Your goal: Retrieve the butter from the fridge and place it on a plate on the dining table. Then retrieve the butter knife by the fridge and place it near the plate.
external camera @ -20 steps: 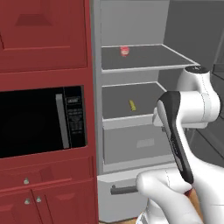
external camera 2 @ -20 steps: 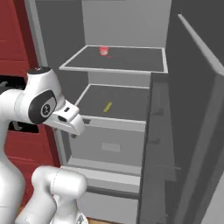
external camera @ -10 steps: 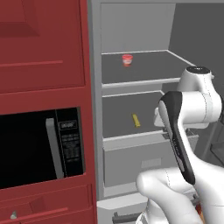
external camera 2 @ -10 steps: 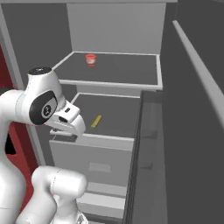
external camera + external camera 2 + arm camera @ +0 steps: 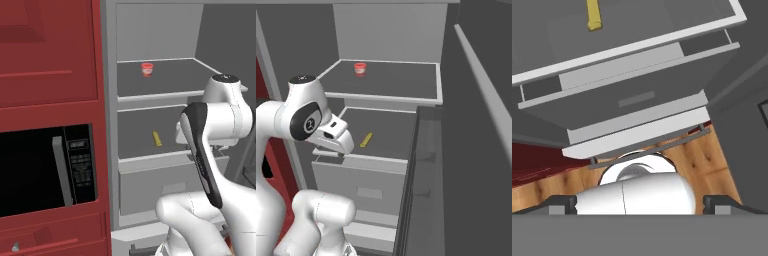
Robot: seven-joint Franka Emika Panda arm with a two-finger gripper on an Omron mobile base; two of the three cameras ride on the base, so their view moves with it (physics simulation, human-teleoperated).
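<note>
The fridge [image 5: 160, 30] [image 5: 386, 30] stands open in front of me. The butter [image 5: 157, 138] [image 5: 366, 140] [image 5: 594, 16], a small yellow stick, lies on the middle grey shelf. My gripper [image 5: 340, 153] [image 5: 642, 204] hangs in front of that shelf's edge, short of the butter and pointing down. Its jaws stand wide open with nothing between them. The fingertips [image 5: 562, 203] sit far apart at the bottom of the hand view. The plate, the dining table and the butter knife are out of view.
A small red-and-white cup [image 5: 147, 69] [image 5: 360, 68] stands on the upper shelf. The fridge door [image 5: 481, 125] hangs open at the right. Left of the fridge are red cabinets and a black microwave [image 5: 45, 170]. The lower drawer [image 5: 637, 100] sits above wooden floor [image 5: 712, 160].
Both base views have shifted and the fridge looms larger, so the base has driven closer. The arm keeps its pose and the gripper stays open.
</note>
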